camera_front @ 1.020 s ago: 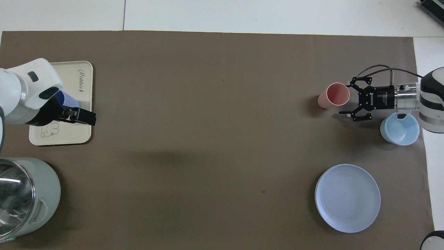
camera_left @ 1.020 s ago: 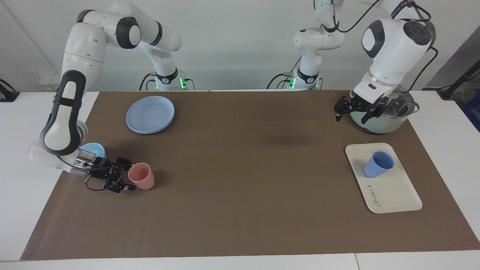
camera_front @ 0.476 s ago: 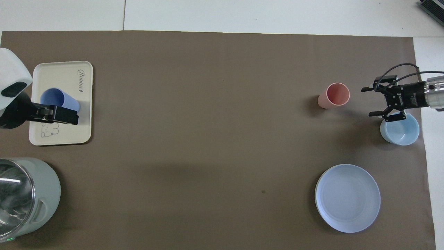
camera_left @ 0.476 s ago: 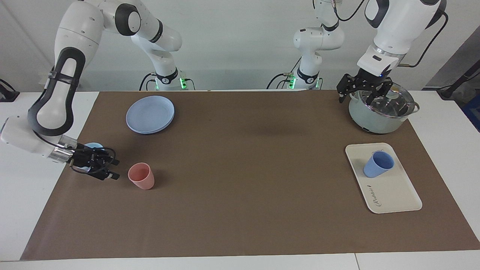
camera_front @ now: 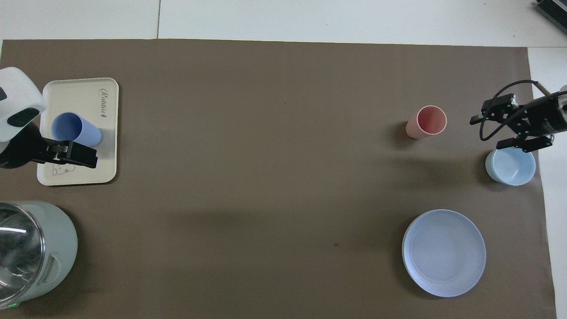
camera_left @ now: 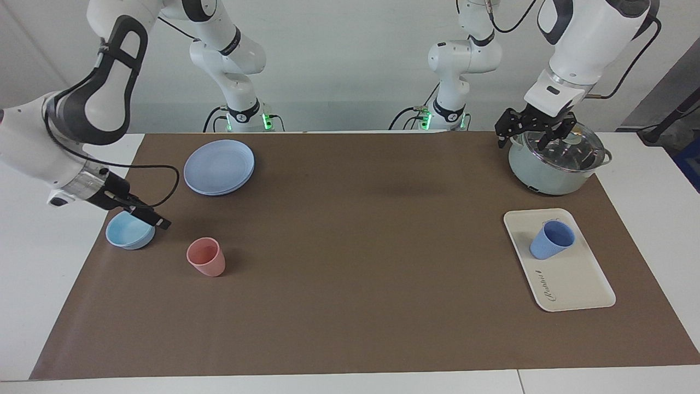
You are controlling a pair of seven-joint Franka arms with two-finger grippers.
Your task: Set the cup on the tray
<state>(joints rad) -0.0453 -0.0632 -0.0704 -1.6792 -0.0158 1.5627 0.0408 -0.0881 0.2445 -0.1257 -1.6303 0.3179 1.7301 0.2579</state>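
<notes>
On the table [camera_left: 350, 328], at the right arm's end, the right gripper [camera_left: 146, 216] hangs in the air over the pale blue bowl [camera_left: 129, 231], its jaws spread wide and released, with nothing between them and nothing touched. The bowl sits just under them. The pink cup [camera_left: 206, 256] stands on the brown mat [camera_left: 350, 246] clear of those jaws, toward the middle of the table and apart from the bowl. The blue plate [camera_left: 219, 166] lies well apart from them, nearer to the robots.

At the left arm's end, the left gripper [camera_left: 529, 129] is raised high above the table near the tray, its jaws also wide apart and empty, touching nothing. The cup [camera_left: 551, 239] is well clear of those jaws: it stands upright on the tray [camera_left: 574, 284], in the half of the tray nearer to the robots, free of any grip. In the overhead view the left gripper [camera_front: 71, 153] overlaps the tray [camera_front: 106, 146] just beside the cup [camera_front: 71, 128], but it is high above both.
</notes>
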